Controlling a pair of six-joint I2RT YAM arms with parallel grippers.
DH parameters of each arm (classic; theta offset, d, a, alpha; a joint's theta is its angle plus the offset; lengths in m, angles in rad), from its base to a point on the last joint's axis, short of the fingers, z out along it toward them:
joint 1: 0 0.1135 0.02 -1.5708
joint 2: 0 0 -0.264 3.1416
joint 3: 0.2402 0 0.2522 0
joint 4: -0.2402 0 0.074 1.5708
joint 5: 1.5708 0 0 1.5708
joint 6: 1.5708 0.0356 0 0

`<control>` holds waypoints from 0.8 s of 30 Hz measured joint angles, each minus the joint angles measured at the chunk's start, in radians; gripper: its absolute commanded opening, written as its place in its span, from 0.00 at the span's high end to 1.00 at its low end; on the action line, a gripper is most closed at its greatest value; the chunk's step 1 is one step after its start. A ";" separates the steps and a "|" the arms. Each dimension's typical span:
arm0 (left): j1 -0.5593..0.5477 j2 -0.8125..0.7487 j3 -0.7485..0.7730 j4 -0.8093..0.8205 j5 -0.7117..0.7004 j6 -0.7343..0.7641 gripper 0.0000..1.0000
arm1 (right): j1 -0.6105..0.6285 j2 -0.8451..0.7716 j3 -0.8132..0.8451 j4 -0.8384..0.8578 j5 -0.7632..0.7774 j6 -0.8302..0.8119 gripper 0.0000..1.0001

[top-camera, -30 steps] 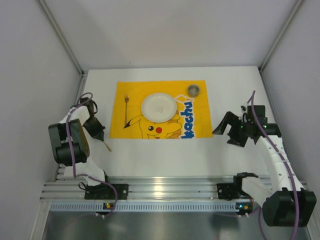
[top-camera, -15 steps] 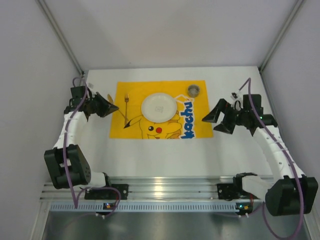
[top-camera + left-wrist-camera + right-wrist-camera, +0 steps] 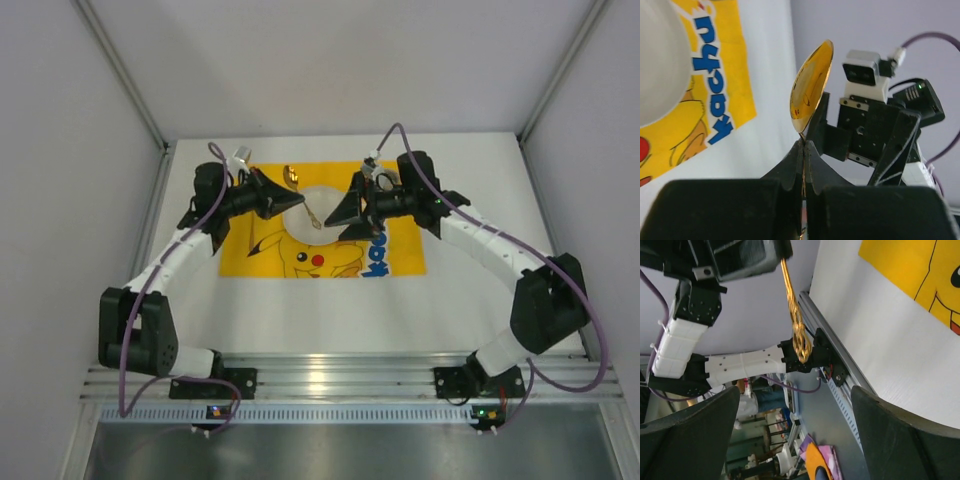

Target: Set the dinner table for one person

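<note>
Left hand has carried gold spoon over "kachu" mat.

The left gripper has swung in from the left edge and the right gripper from the right. They now meet at upper centre over the yellow mat, with the gold spoon lifted between them.

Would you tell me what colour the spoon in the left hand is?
Shiny gold; the spoon shows best in the left wrist view.
</note>
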 measured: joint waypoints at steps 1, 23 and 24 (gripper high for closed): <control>-0.027 0.000 -0.004 0.037 -0.003 -0.026 1.00 | 0.004 0.019 0.016 0.020 -0.003 0.014 0.10; -0.157 0.070 -0.008 0.187 -0.063 -0.137 0.83 | -0.013 0.102 0.016 0.189 -0.004 0.132 1.00; -0.160 0.074 -0.002 0.173 -0.064 -0.124 0.78 | -0.018 0.101 0.010 0.190 -0.007 0.131 1.00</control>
